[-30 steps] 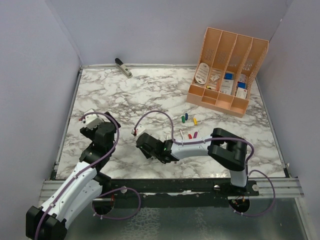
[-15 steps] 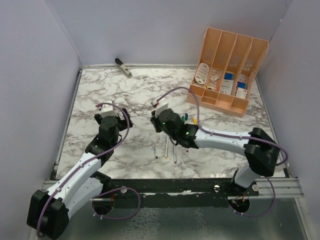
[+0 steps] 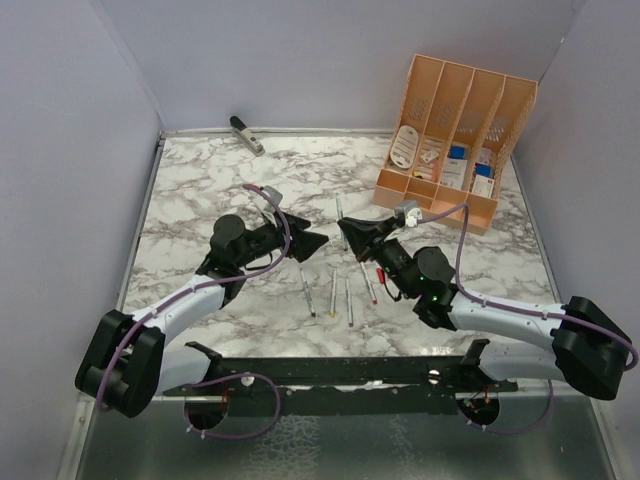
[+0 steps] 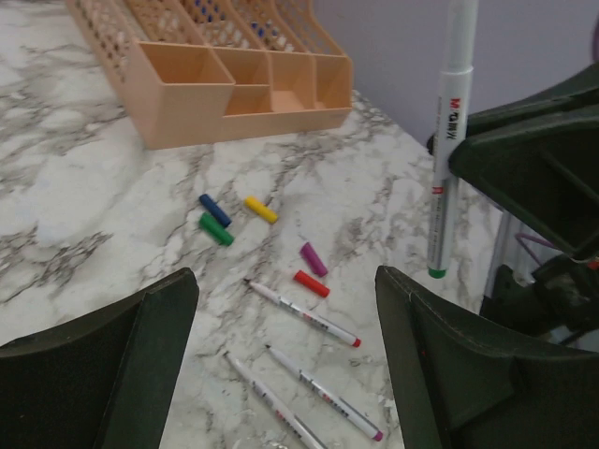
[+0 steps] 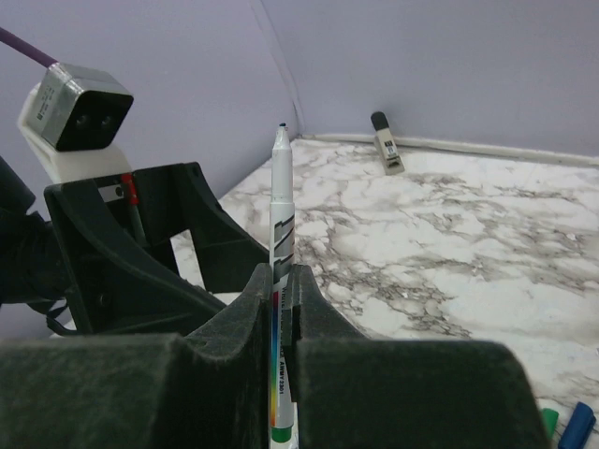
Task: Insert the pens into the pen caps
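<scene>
Pens: four on desk, one gripped in my right hand | organiser: small boxes | caps: five | left hand wide open

Caps red, green, blue, yellow, magenta (table grey-veined white); one pen apparently green-tipped.

The table has a marble-patterned top, smooth with a soft sheen. The pen in the right pincer is glossy white plastic with printed lettering. The pincer's fingers look matt black and faintly grainy. The caps are smooth coloured plastic. At upper right, the peach organiser is matt perforated plastic.
</scene>
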`<state>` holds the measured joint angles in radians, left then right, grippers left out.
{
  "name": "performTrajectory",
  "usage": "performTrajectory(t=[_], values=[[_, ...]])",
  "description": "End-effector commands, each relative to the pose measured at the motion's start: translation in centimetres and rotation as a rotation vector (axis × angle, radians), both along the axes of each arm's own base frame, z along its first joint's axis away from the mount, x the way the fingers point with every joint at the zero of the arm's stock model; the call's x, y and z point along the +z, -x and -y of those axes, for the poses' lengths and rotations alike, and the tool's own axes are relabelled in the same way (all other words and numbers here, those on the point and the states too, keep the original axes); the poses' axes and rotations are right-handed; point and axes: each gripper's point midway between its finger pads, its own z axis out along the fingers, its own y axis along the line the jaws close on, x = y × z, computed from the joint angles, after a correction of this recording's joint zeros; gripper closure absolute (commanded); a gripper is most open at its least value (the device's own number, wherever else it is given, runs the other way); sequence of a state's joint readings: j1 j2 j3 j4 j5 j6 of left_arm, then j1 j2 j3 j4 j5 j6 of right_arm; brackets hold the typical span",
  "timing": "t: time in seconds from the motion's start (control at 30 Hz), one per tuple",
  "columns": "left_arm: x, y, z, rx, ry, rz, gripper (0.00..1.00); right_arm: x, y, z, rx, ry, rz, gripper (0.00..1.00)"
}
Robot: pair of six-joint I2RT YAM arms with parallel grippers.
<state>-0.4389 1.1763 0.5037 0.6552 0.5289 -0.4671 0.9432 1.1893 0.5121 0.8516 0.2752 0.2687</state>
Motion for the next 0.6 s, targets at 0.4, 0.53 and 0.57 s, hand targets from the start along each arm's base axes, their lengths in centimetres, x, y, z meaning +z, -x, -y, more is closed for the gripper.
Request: performTrajectory(t=[0.4, 0.53, 0.57], values=[[7.6, 7.2, 2.7, -0.425, 0.245, 0.208, 0.40, 5.1, 2.5, -1.5, 0.163, -0.211, 0.118, 0.99], [8.3, 7.9, 2.7, -0.465, 0.313, 0.209, 0.34, 5.1, 3.2, -1.9, 0.213, -0.237, 0.108, 0.99], [8.3, 8.0, 2.8, -0.474, 0.324, 0.203, 0.33, 5.1, 3.4, -1.9, 0.221, -0.246, 0.111, 0.99]])
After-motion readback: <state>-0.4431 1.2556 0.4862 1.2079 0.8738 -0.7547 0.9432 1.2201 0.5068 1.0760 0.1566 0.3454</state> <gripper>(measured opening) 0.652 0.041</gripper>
